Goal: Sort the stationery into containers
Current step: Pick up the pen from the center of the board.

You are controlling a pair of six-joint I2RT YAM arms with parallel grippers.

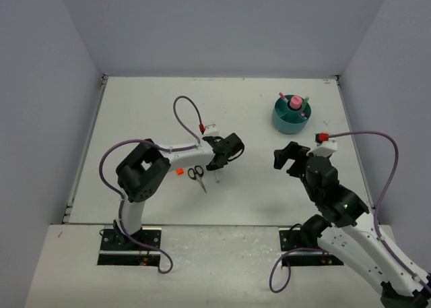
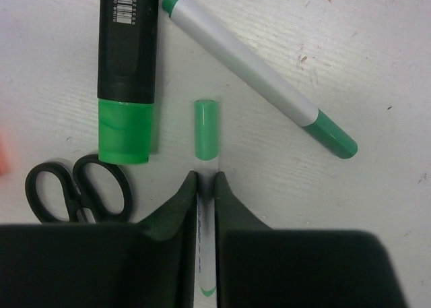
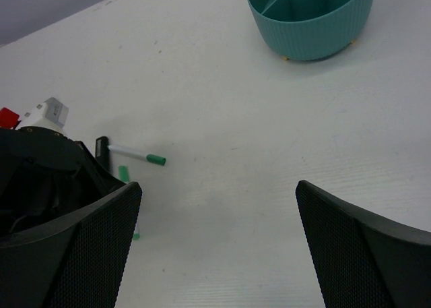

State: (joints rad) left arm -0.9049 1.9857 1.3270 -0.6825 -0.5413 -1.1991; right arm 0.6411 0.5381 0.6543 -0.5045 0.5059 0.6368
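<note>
My left gripper is low over the table, shut on a thin white pen whose green cap sticks out ahead of the fingertips. Just beyond lie a second white pen with green ends, a black-bodied green highlighter and black-handled scissors. From above, this gripper is at mid-table with the scissors and a small orange piece to its left. The round teal organizer stands at the back right, holding a pink-capped bottle. My right gripper hovers open and holds nothing, in front of the organizer.
The left arm's wrist shows at the left edge of the right wrist view, with a green-capped pen beside it. Purple cables loop over both arms. Grey walls close the table at the back and sides.
</note>
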